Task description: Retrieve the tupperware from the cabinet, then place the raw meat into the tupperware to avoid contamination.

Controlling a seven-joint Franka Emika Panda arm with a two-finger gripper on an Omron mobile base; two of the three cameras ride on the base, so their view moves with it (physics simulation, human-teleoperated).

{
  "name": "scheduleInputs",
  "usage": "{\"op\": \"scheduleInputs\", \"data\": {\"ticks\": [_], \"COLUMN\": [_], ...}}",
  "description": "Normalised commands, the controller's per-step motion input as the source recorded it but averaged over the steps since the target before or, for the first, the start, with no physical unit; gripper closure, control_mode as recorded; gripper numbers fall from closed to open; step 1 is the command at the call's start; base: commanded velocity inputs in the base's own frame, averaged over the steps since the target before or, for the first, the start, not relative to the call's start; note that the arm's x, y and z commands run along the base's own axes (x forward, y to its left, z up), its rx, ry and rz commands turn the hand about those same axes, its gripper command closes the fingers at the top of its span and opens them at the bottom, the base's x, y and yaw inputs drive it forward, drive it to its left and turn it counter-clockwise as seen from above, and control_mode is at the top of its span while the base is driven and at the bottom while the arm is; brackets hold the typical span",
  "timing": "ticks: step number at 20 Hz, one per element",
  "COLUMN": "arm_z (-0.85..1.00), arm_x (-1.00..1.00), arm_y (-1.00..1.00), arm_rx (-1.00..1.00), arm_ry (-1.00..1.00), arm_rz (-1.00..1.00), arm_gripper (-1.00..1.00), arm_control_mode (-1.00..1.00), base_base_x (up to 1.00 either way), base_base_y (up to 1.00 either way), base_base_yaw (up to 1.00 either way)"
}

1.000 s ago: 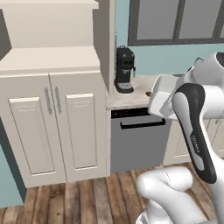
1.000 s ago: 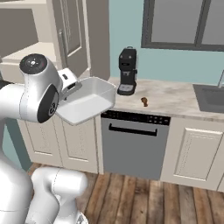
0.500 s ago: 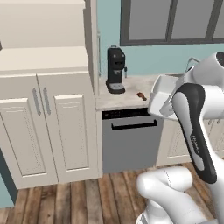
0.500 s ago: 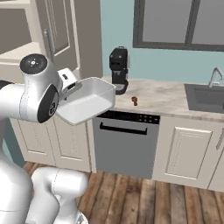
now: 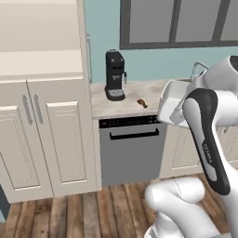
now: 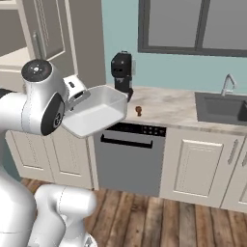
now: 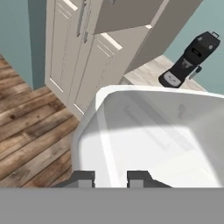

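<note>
Tupperware (image 6: 96, 116) held off the counter, mid-left of the right base view, tilted with its open side facing up and toward the room; inside is bare. In the left base view the tub (image 5: 173, 100) sits at right of centre, partly behind the white arm. In the hand view the tub (image 7: 153, 131) takes up the lower right, near wall straight ahead of the fingertips.

Gripper (image 7: 110, 178): jaws narrow, one tip on each side of the tub's near wall, clamped on the rim.

Raw meat (image 5: 142, 103) lies on the pale stone counter (image 5: 125, 100), just right of the coffee machine (image 5: 114, 75), apart from it. From the right base view the meat (image 6: 138, 111) shows just right of the tub's edge, above the dishwasher (image 6: 130, 157).

Cabinet (image 5: 42, 116) fills the left of the left base view, lower doors closed, grey bar handles side by side. Sink (image 6: 222, 107) at far right, well apart from the meat. Wood plank floor (image 5: 60, 214) below.
</note>
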Motion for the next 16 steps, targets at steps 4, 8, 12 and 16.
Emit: {"op": "scheduleInputs", "data": {"ticks": [4,8,12,16], "arm_z": [0.0,0.0,0.0,0.0], "arm_x": [0.0,0.0,0.0,0.0], "arm_y": [0.0,0.0,0.0,0.0], "arm_rx": [0.0,0.0,0.0,0.0], "arm_ry": [0.0,0.0,0.0,0.0], "arm_rz": [0.0,0.0,0.0,0.0], "arm_gripper": [1.0,1.0,1.0,1.0], "arm_control_mode": [1.0,1.0,1.0,1.0], "base_base_x": [0.26,0.3,0.35,0.39], "base_base_y": [-0.38,-0.31,-0.22,-0.19], "base_base_yaw": [0.01,0.0,0.0,0.0]}}
